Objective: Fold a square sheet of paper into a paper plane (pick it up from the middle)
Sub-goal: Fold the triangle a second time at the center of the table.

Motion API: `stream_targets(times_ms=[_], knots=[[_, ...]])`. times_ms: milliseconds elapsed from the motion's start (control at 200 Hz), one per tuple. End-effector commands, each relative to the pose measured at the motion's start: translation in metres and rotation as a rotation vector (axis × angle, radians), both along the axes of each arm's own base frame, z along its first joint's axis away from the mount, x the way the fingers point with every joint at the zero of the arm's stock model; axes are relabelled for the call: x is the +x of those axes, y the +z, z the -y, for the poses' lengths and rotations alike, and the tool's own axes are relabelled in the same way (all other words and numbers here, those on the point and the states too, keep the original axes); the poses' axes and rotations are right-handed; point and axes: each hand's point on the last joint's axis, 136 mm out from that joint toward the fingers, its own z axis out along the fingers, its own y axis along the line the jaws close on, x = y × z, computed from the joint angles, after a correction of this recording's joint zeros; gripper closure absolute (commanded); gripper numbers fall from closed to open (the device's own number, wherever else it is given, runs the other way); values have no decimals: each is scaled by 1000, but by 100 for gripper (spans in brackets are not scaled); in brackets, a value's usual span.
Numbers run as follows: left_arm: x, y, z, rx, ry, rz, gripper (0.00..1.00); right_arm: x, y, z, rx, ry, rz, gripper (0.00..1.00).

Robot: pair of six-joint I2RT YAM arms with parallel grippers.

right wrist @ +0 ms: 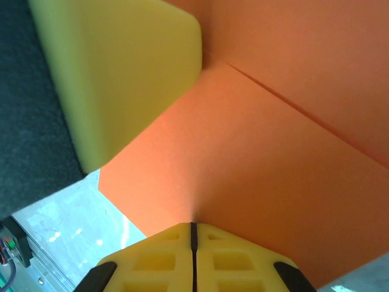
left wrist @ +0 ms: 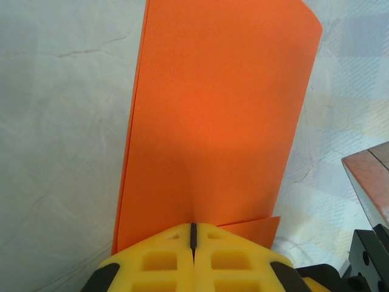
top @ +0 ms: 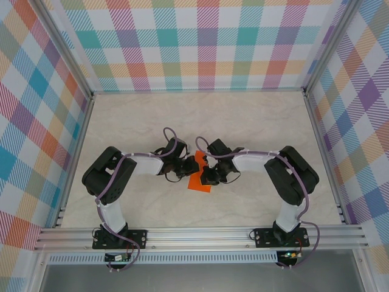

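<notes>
Pressing on the thin bright orange sheet of paper [left wrist: 213, 121] from above, the left tool [left wrist: 193, 230] and the right tool [right wrist: 193, 226] are each shut on top of it, their yellow fingertips pressed flat together with the paper beneath them. The sheet is doubled over, a second layer's edge showing along its left side in the left wrist view. It sits between the two arms over the middle of the pale marbled bench [top: 255, 121]; whether its lower corner touches the bench I cannot tell. The main risk, as I judge it, is tearing or crumpling: two shut tools pressing so near each other leave little slack, so a pull apart or a twist out of step would rip the thin paper or set a stray crease. The layers could also slide over each other and spoil the fold line. A blocky yellow finger [right wrist: 121, 79], apparently the left tool's, lies right against the paper near the right tool, so a careless move could knock the two together.
</notes>
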Motion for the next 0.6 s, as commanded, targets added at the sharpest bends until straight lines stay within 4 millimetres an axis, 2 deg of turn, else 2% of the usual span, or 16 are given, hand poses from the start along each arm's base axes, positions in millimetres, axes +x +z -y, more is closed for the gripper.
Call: stream_targets(times_ms=[0, 130, 225, 295, 370, 440, 525, 595], knots=[[-52, -84, -70, 361, 72, -220, 97, -36, -13, 27, -63, 34, -84, 93], [-51, -84, -70, 361, 74, -220, 97, -59, -12, 42, -69, 48, -116, 93], [-50, -81, -68, 351, 70, -210, 97, -62, -8, 51, -89, 51, -96, 94], [-49, -78, -65, 335, 59, -202, 97, -51, 4, 51, -76, 32, -42, 94], [-45, -73, -61, 319, 50, -189, 97, -32, 28, 41, -16, 2, 38, 93], [-41, -68, -56, 304, 42, -175, 97, -16, 42, 32, 18, -38, 95, 93], [-37, -62, -52, 293, 33, -162, 97, -3, 44, 23, 43, -88, 108, 93], [-36, -59, -49, 286, 27, -153, 97, 5, 36, 19, 33, -124, 93, 94]])
